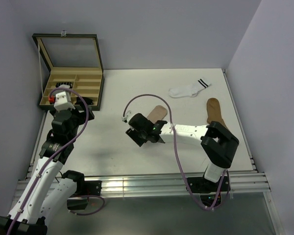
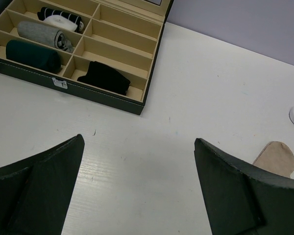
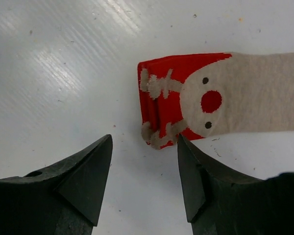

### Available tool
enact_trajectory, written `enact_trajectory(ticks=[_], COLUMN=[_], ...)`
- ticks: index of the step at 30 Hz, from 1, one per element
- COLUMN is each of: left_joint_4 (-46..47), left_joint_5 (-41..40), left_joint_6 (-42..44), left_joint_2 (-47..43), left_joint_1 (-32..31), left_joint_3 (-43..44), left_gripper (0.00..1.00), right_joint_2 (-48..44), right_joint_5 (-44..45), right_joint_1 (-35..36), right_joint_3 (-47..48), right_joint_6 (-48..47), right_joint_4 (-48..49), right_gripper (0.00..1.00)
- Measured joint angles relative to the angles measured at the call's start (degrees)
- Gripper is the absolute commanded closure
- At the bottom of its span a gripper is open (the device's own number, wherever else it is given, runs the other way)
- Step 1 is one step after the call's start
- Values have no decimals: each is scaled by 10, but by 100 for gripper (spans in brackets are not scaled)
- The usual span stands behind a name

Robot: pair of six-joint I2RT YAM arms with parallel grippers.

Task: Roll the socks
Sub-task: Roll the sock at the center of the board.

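A beige sock (image 3: pixel 245 98) with a red patterned cuff (image 3: pixel 161 98) lies flat on the white table. My right gripper (image 3: pixel 144 138) is open and empty, its fingertips just short of the cuff's edge. In the top view the right gripper (image 1: pixel 139 134) covers the cuff and only the beige foot (image 1: pixel 157 112) shows. A white sock with black stripes (image 1: pixel 188 89) and a brown sock (image 1: pixel 215 111) lie farther right. My left gripper (image 2: pixel 138 140) is open and empty over bare table, near the box's front corner (image 1: pixel 84 105).
An open dark box (image 1: pixel 99 90) with tan compartments stands at the back left. It holds rolled socks: black (image 2: pixel 104 77), dark green (image 2: pixel 32 55), grey (image 2: pixel 44 35) and a striped one (image 2: pixel 61 19). Walls close in the table at the back and right.
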Motion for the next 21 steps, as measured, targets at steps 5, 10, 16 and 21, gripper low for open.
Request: enact_trajectory(ticks=[5,10,16,21], left_joint_4=[0,0,1,2], left_joint_5=[0,0,0,0], left_joint_6=[0,0,0,0], left_joint_2=[0,2,3,3], left_joint_1=[0,0,1,1], left_joint_3=[0,0,0,0], left_gripper=[0,1,1,1], right_joint_2=[15,55,66,66], right_joint_5=[30,57,85,107], right_joint_1=[30,44,48,49], right_joint_3=[0,3,4,4], right_joint_6=[-13,-28,-34,-40], right_joint_4=[5,4,5,4], right_gripper=[42,45,46,47])
